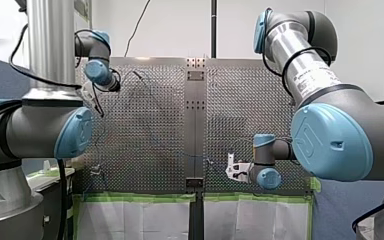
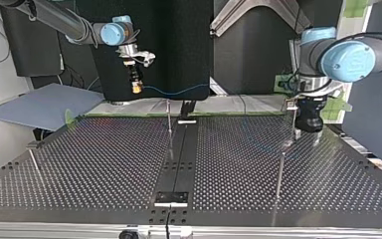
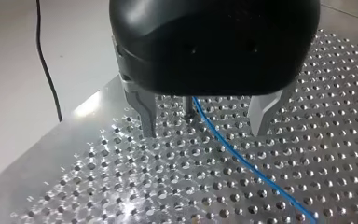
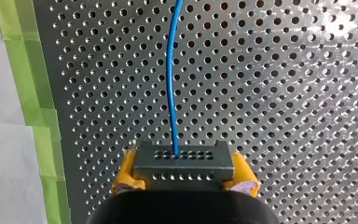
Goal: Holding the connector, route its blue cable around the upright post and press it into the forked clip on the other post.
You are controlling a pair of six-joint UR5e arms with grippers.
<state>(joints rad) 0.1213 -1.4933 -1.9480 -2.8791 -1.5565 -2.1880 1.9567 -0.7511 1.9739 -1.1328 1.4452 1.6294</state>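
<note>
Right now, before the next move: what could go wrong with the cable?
1. The blue cable runs between my left gripper's open fingers, close beside a thin post; moving that arm might snag it.
2. My right gripper holds the connector high above the table in the top view; the cable may ride over a post top instead of wrapping.

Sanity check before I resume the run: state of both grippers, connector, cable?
right gripper: shut on the connector.
connector: held, off the table.
left gripper: open, straddling a thin post, gripping nothing.
blue cable: runs from the connector, passes between the left gripper's fingers beside the post.
</note>
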